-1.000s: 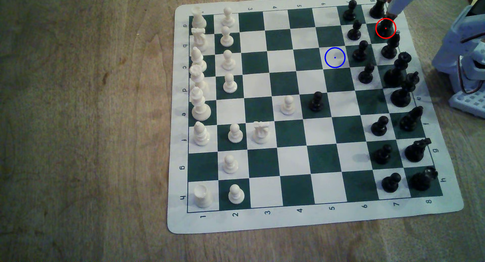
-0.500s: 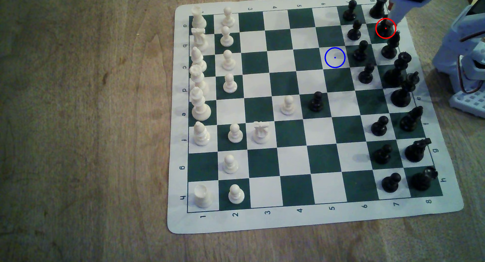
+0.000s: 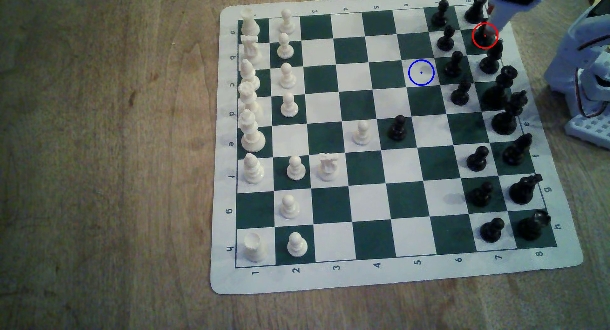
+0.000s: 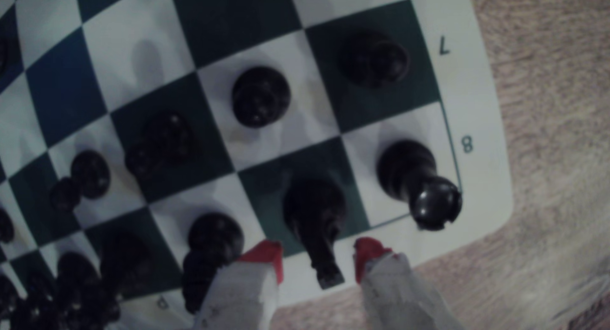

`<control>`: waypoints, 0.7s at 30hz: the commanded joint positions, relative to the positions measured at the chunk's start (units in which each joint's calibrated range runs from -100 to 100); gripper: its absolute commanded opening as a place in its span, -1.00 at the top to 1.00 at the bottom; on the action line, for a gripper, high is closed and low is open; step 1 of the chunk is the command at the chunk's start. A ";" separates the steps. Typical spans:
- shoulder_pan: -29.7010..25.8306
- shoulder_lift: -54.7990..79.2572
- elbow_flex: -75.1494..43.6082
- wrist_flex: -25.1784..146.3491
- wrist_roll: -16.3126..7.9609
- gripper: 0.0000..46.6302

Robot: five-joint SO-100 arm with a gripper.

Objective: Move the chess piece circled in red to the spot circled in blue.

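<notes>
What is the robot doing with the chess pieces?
The robot's gripper is open, with its red-tipped fingers on either side of the black knight in the red circle. It hasn't grabbed it yet. The blue-circled square, where the knight should go, has no piece on it.

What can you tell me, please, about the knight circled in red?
The knight is small, glossy black, plastic-looking, with a round base and a blocky angular head. It stands upright on a dark green square by the board's edge, next to the corner rook. The open pincer straddles its head; the red-tipped fingers appear not yet to touch it.
</notes>
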 commanded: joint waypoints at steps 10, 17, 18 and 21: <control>-0.30 1.11 0.06 -2.67 0.15 0.52; -0.46 1.62 1.06 -3.40 0.15 0.57; -0.46 1.62 1.06 -3.40 0.15 0.58; -0.46 1.62 1.06 -3.40 0.15 0.59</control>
